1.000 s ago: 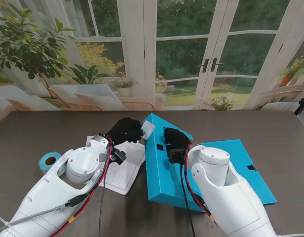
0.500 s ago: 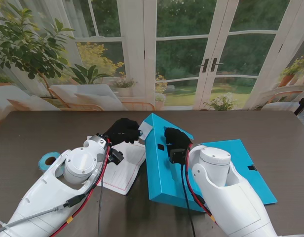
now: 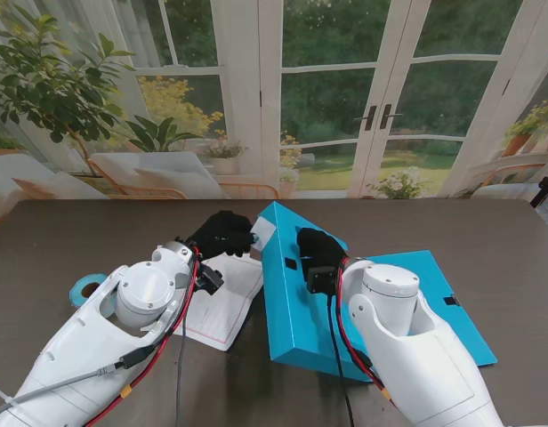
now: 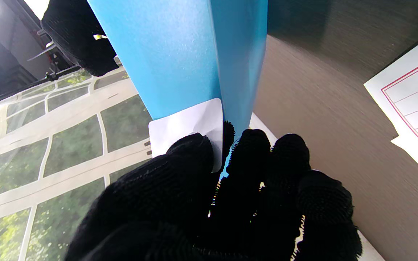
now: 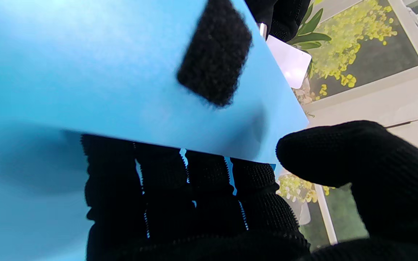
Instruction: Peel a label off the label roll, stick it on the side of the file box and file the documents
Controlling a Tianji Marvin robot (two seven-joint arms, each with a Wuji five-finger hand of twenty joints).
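Documents (image 3: 222,302) lie near me, unfiled; right hand (image 3: 318,256) grips tilted blue file box (image 3: 296,311); left hand (image 3: 224,235) pinches white label (image 4: 189,125) against its far corner; step: sticking; next needs firm pressing flat.

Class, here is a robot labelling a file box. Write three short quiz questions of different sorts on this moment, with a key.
1. True or false: the label roll lies to the right of the file box.
2. Which hand presses the white label?
A. left hand
B. right hand
3. Fill in: the documents lie on the ____.

Key: 1 false; 2 A; 3 table.
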